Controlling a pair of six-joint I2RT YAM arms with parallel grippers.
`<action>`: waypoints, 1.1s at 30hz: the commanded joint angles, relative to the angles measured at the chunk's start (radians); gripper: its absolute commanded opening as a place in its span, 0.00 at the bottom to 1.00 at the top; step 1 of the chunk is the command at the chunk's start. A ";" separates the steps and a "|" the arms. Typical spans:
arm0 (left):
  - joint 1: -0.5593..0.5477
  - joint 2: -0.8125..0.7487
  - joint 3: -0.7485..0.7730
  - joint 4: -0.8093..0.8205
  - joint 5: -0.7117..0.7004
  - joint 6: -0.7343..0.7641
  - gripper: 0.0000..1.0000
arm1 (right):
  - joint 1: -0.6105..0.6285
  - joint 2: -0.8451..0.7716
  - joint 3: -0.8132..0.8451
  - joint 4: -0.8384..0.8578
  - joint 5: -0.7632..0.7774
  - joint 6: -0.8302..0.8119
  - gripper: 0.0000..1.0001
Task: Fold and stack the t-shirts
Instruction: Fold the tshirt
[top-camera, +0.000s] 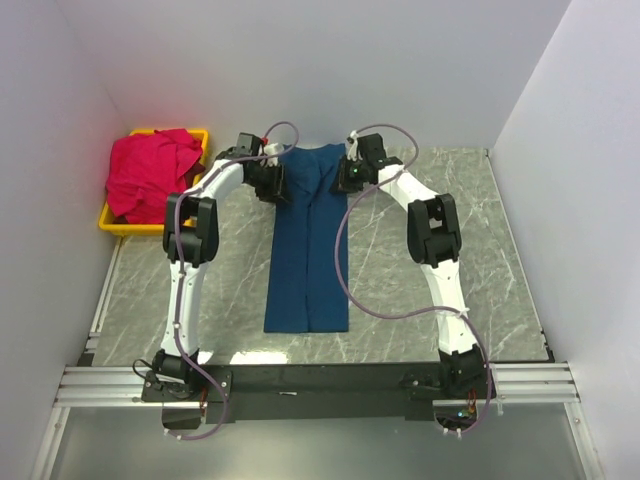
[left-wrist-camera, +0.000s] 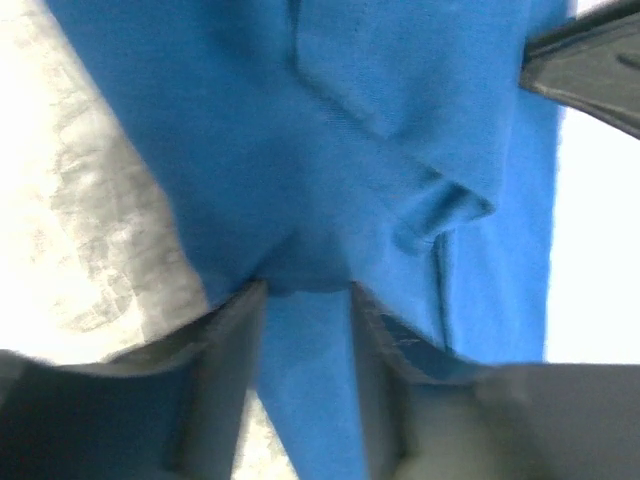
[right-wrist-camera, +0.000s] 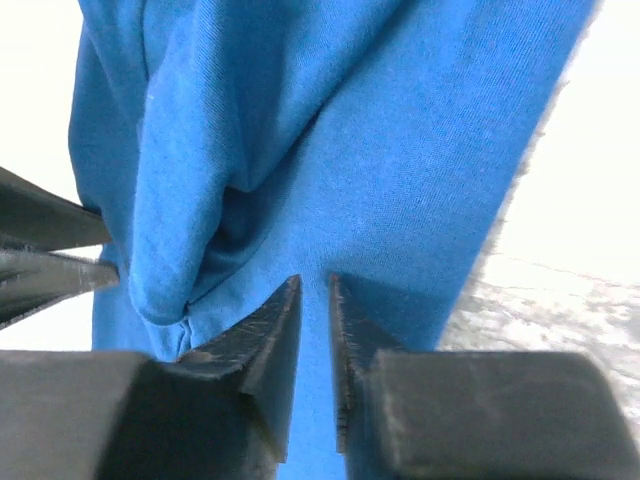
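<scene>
My left pincer (left-wrist-camera: 305, 290) and right pincer (right-wrist-camera: 315, 285) each open over the far end of the navy t-shirt (top-camera: 308, 260), a long folded strip mid-surface (top-camera: 500, 260). The red-pink t-shirt (top-camera: 150, 170) heaps in a yellow bin (top-camera: 198, 133) far left, beside my left arm (top-camera: 190, 230).

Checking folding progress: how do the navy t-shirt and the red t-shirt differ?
The navy t-shirt lies on the table as a long narrow strip; the red t-shirt is a crumpled heap in the yellow bin. The left gripper and right gripper open over the navy t-shirt's far end; neither touches the red t-shirt. Both are cloth.
</scene>
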 joint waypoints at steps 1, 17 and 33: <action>0.010 -0.037 0.032 0.030 0.014 -0.001 0.51 | -0.007 -0.072 0.074 -0.034 -0.004 -0.072 0.28; 0.195 -1.030 -0.638 0.241 0.194 0.402 1.00 | 0.023 -0.865 -0.312 -0.323 0.109 -0.666 0.88; 0.134 -1.666 -1.535 -0.158 0.331 1.426 0.73 | 0.478 -1.298 -1.191 -0.198 0.191 -0.818 0.75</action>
